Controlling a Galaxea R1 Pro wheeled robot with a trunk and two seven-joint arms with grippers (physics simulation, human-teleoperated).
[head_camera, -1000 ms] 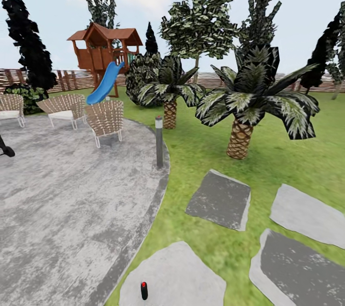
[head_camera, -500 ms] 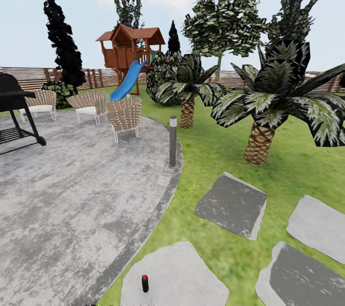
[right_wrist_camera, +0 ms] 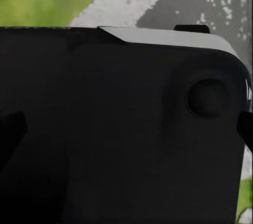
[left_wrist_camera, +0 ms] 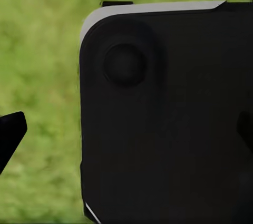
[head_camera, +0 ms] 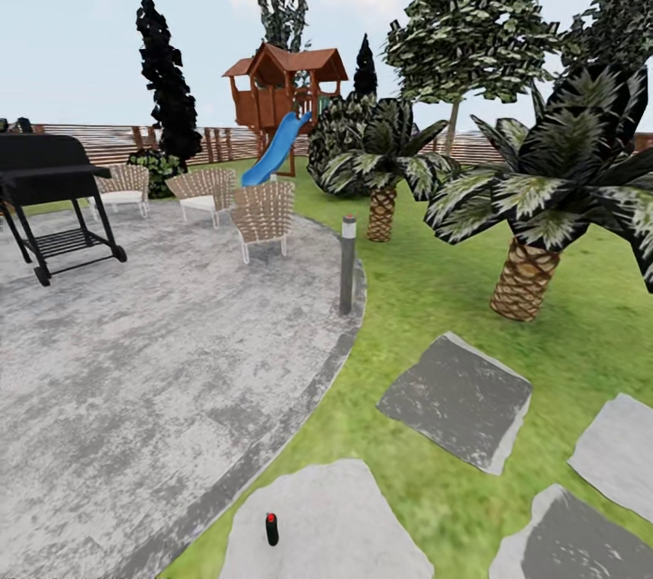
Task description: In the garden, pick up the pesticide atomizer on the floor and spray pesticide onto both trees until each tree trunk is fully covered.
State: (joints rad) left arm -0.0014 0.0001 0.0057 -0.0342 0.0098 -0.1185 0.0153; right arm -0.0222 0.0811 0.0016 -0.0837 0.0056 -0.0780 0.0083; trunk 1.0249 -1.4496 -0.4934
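Panning left is what changed since the earlier shots: our head camera swung, so the black grill [head_camera: 50, 189] slid fully into view and the palms [head_camera: 535, 198] drifted right, while nothing in the garden [head_camera: 435, 289] itself moved. We'd guess we're turning to line up, with both mottled trunks in sight. Biggest thing is the grey paved patio [head_camera: 136, 379], with wicker chairs [head_camera: 263, 211] at its far edge, then the stepping stones [head_camera: 458, 397]. A tiny dark bottle with a red top, probably the pesticide atomizer [head_camera: 271, 529], stands on the nearest stone's left side. Both wrist cams are blocked by dark housing, so we can't tell the finger state or where the fingers sit relative to the bottle.
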